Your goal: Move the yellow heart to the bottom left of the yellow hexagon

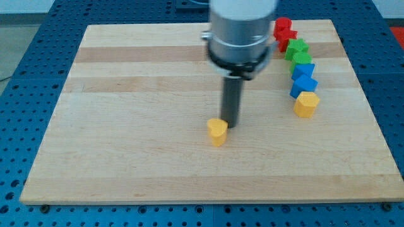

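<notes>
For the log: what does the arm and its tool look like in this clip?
The arm's end is a blurred, thick silver-grey cylinder with a black collar beneath it. From the collar hangs the tool, a straight, dark grey rod with a plain round section, ending in my tip. No cables, markings or labels are visible; the upper arm is cropped out.

Looks like a robotics lab setup to me. You've got a pale wooden worktop [126, 126] sitting on a blue metal bench [19, 38] dotted with mounting holes. Big grey robot arm [243, 25] overhead too.

Pale wooden board [139, 157] on blue perforated table [25, 38].
</notes>
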`<state>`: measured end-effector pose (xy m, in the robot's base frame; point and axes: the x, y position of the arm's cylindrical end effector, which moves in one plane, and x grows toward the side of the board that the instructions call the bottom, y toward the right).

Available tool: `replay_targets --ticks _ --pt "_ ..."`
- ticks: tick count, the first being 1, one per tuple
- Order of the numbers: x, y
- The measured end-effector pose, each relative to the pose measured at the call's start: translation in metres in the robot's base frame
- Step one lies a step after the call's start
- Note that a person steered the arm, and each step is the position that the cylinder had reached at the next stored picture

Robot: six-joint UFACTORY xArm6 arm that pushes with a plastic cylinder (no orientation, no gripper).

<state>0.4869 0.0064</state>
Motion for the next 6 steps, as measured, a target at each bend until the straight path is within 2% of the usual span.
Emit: replay_targets --ticks 1,2,3,5,6 --pt "0.0 -0.084" --pt "0.007 -0.143" --pt "0.033 -0.113" --pt "0.033 0.063" --pt "0.036 0.087"
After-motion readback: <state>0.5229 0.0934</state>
